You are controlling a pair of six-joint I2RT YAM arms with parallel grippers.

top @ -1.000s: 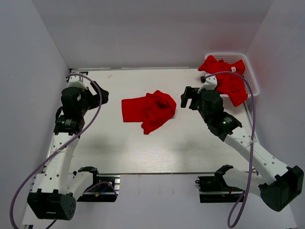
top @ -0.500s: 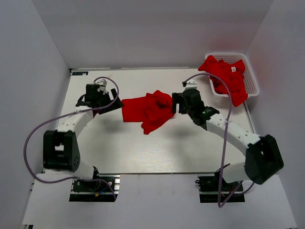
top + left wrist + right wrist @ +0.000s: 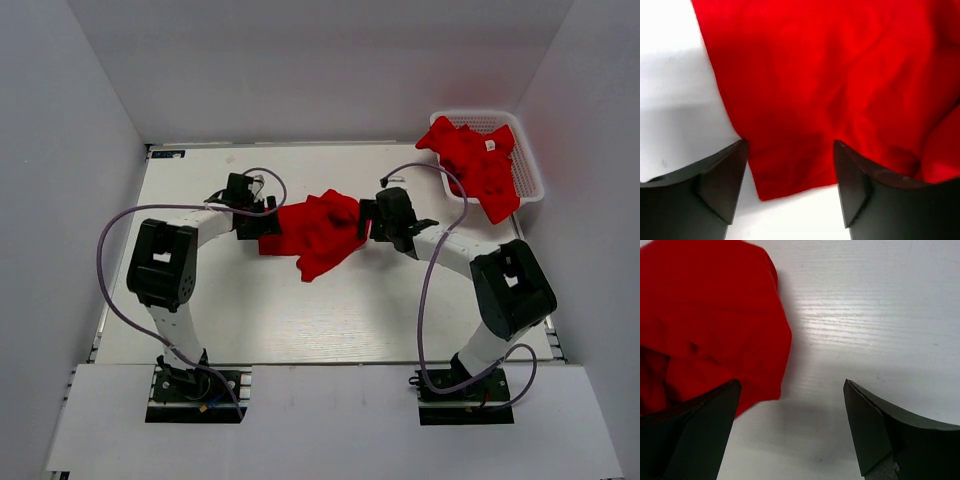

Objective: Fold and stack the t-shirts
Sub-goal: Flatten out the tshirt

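A crumpled red t-shirt (image 3: 315,232) lies in the middle of the white table. My left gripper (image 3: 254,224) is open at the shirt's left edge; in the left wrist view its jaws straddle the shirt's corner (image 3: 790,150) without closing on it. My right gripper (image 3: 366,224) is open at the shirt's right edge; in the right wrist view the shirt's edge (image 3: 715,340) lies by the left finger, with bare table between the jaws. More red t-shirts (image 3: 475,165) are heaped in and over the basket at the back right.
A white plastic lattice basket (image 3: 530,165) stands at the table's back right corner. White walls close in the table on the left, back and right. Both arms' cables loop over the table beside the shirt.
Both arms have swung in toward the middle shirt: the left gripper has come right to its left edge, the right gripper left to its right edge. The shirt has not moved.
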